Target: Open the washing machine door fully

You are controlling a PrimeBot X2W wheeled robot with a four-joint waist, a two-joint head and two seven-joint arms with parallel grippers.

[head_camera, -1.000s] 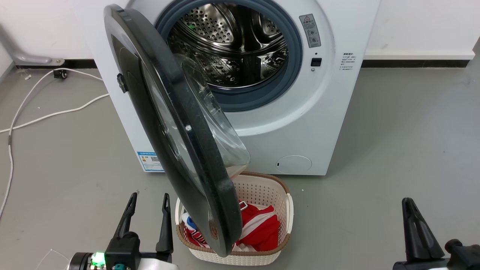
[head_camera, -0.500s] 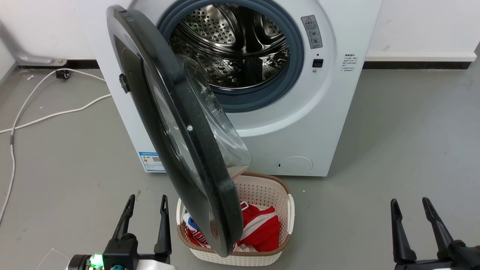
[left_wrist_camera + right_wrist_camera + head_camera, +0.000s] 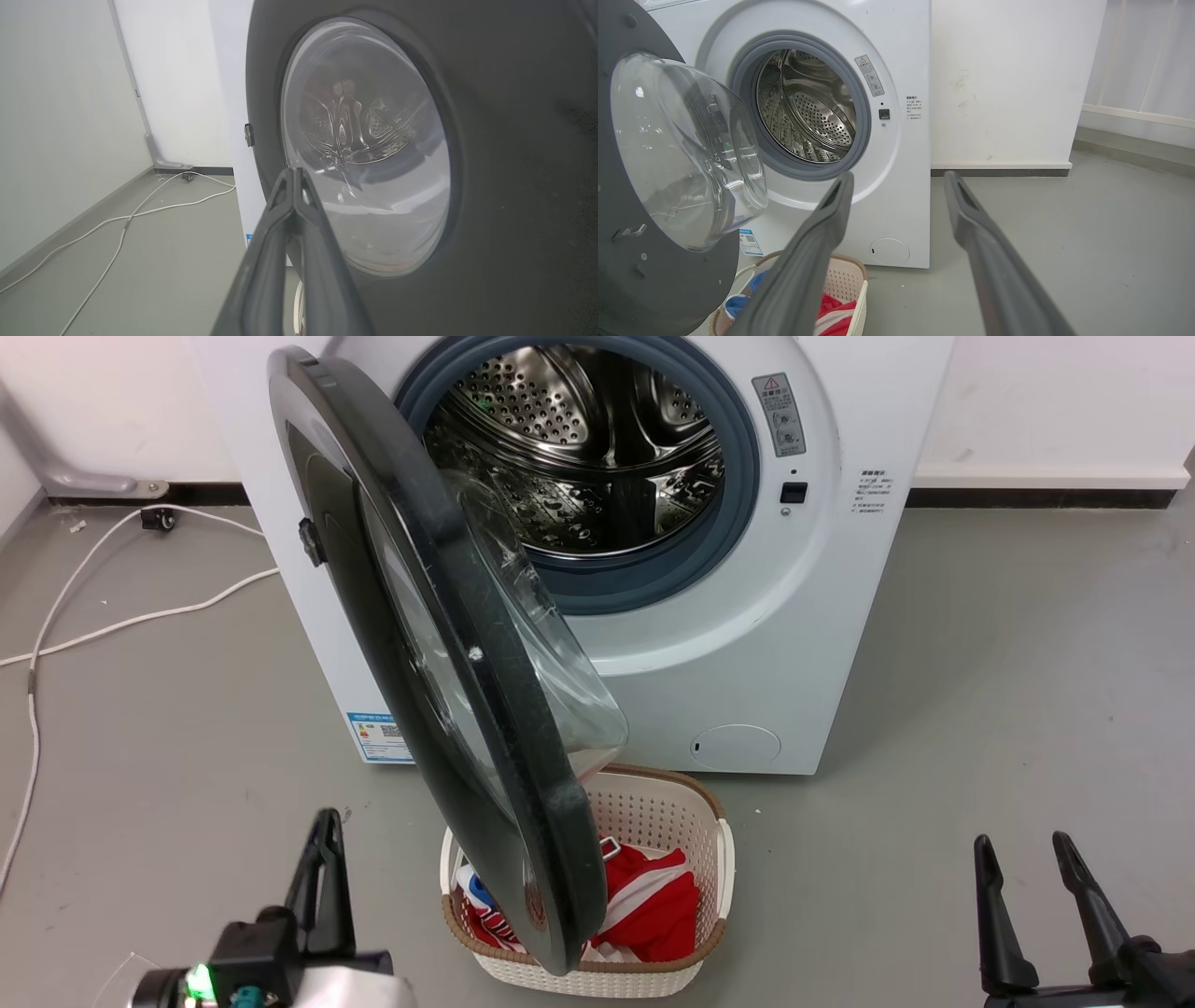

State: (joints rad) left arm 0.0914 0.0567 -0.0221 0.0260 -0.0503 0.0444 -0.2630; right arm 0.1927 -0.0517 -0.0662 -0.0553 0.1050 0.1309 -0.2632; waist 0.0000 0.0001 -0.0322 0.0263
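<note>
A: Where is the large round glossy black door (image 3: 467, 658), the one with the clear bulging glass bowl at its centre?

B: It hangs partly open from the left side of the big white box-shaped front-loading washing machine (image 3: 803, 644). It stands upright and nearly edge-on to us, with its free edge pointing our way. In the head view its lower edge crosses in front of the white plastic laundry basket with the brown woven rim (image 3: 721, 859).

A: Which of our arms is nearer to it?

B: Our left gripper (image 3: 327, 823) is. It sits low on the outer-face side, and the door lies ahead and to its right, near but apart. Our right gripper (image 3: 1022, 845) is well apart from the door, on the glass-bowl side.

A: And how do the fingers stand?

B: On the left the two dark fingers are pressed together, holding and touching nothing. On the right they are spread wide and are also empty.

A: So what does the move turn on?

B: We judge the door must swing on toward our left, away from the drum opening. Our left gripper is on that side, so it would have to draw the free edge along. Otherwise our right would have to push from the bowl side.
</note>
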